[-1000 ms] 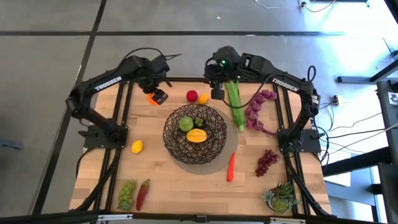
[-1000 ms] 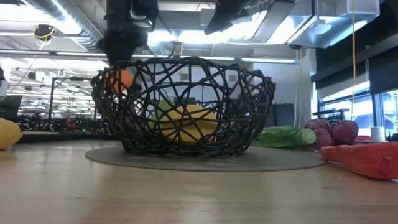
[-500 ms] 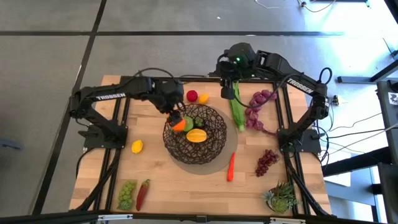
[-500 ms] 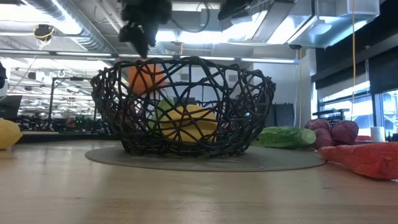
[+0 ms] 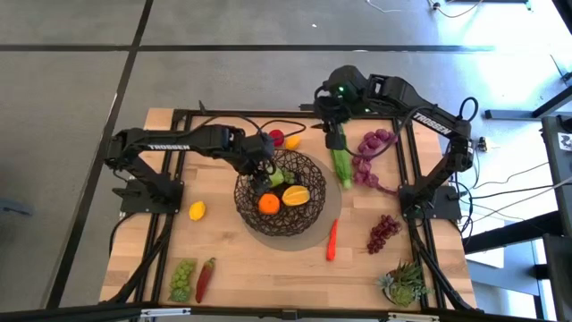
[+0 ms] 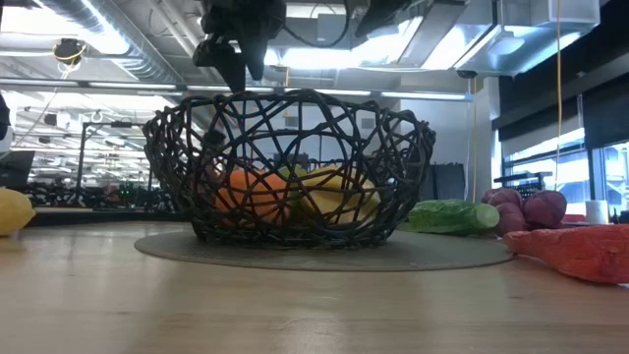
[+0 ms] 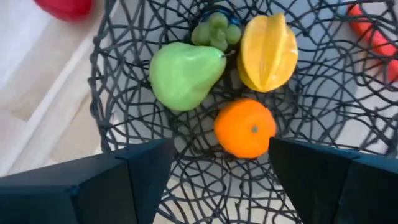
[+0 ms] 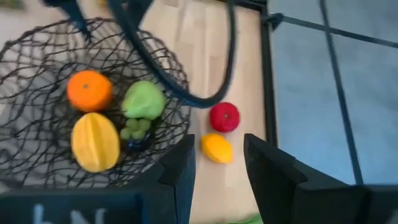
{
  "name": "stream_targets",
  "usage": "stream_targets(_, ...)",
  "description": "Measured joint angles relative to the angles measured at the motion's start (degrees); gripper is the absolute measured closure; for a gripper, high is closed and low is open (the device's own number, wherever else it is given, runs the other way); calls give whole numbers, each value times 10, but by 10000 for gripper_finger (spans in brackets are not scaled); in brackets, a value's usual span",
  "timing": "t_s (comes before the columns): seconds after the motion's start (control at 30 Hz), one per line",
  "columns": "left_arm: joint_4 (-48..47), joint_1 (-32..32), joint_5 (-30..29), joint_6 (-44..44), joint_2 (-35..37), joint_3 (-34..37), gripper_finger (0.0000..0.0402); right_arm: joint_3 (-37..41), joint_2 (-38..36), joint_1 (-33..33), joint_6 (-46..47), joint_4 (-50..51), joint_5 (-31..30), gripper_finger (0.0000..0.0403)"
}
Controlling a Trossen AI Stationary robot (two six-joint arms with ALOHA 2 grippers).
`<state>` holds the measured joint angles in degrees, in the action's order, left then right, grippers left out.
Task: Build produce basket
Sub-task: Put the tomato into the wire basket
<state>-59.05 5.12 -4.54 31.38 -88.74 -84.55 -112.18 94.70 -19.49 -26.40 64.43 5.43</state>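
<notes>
Wooden table (image 5: 232,259): your basket (image 5: 308,215) holds the orange (image 5: 269,204).
Left gripper (image 5: 260,172), over its rim, gapes empty; right gripper (image 5: 335,136), behind it, likewise parted.

**A:** Spotted on the pale wooden slatted tabletop (image 5: 268,264): spiky green succulent plant (image 5: 404,284), parked in the near right corner. Well apart from everything else.

**B:** Yep. Also grey floor (image 5: 268,72) with dark seam lines all around, black metal frame rails (image 5: 175,179) along the table edges. Beyond, ceiling ducts (image 6: 88,39) and strip lights.
</notes>
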Motion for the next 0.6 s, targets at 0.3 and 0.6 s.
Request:
stream_targets(0.3,-4,28,-79,-4,27,0,147,0,-14,0,46,18,3,270)
stream_targets(0.6,-2,87,-101,-48,59,0,147,0,-12,0,158,14,3,270)
